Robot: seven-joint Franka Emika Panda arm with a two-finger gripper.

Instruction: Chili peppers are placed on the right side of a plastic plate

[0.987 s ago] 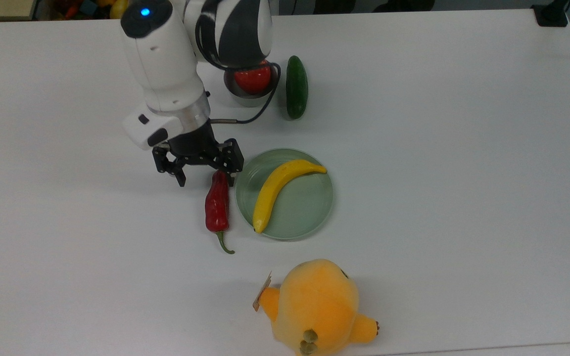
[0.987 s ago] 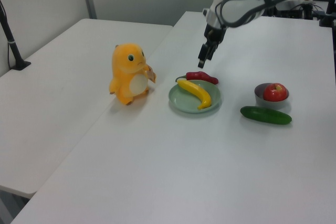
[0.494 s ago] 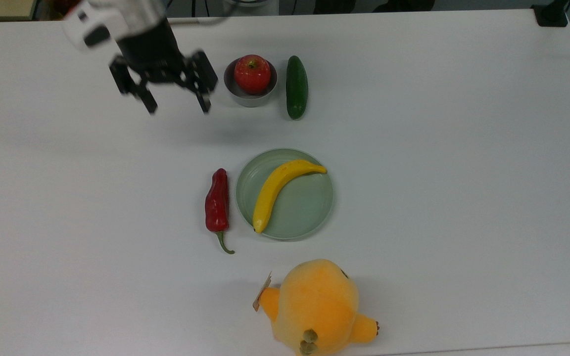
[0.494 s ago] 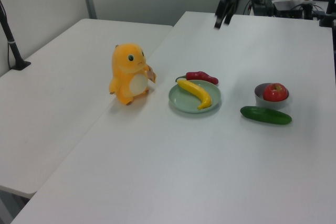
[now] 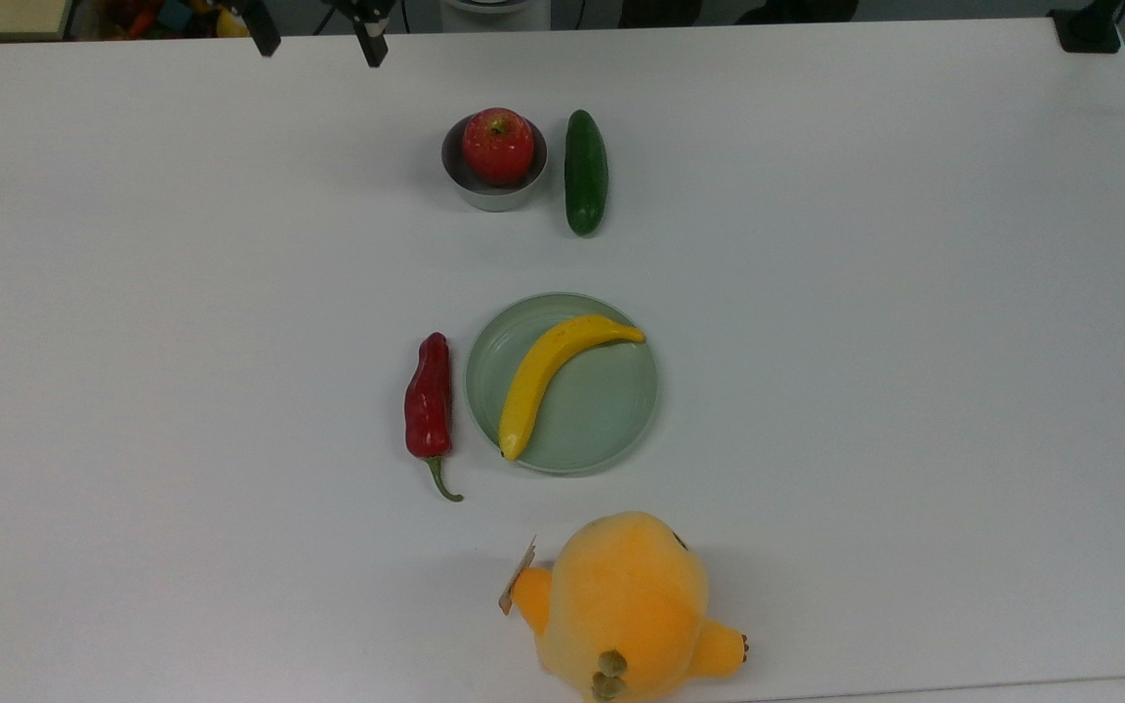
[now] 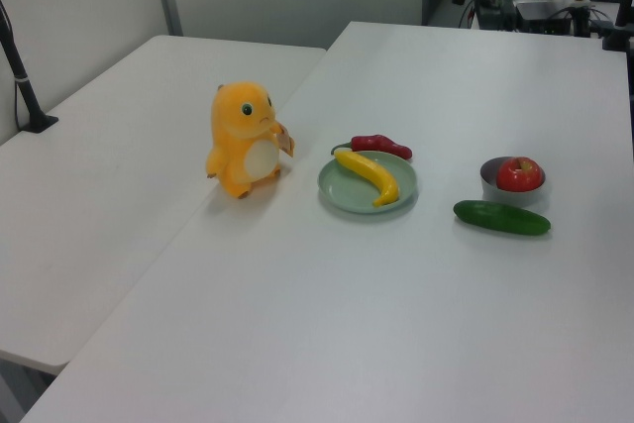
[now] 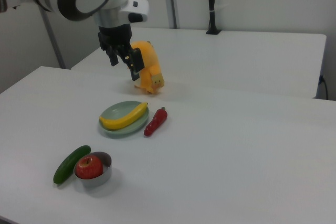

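Two tool fingertips [image 5: 370,39] show, body cropped

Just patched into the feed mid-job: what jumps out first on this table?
The orange plush toy at the top view's bottom edge grabs the eye first. Next is the yellow banana lying across the pale green plate mid-table, with the red chili pepper on the table just off the plate's rim at the top view's left. The gripper hangs open, raised well above the table.
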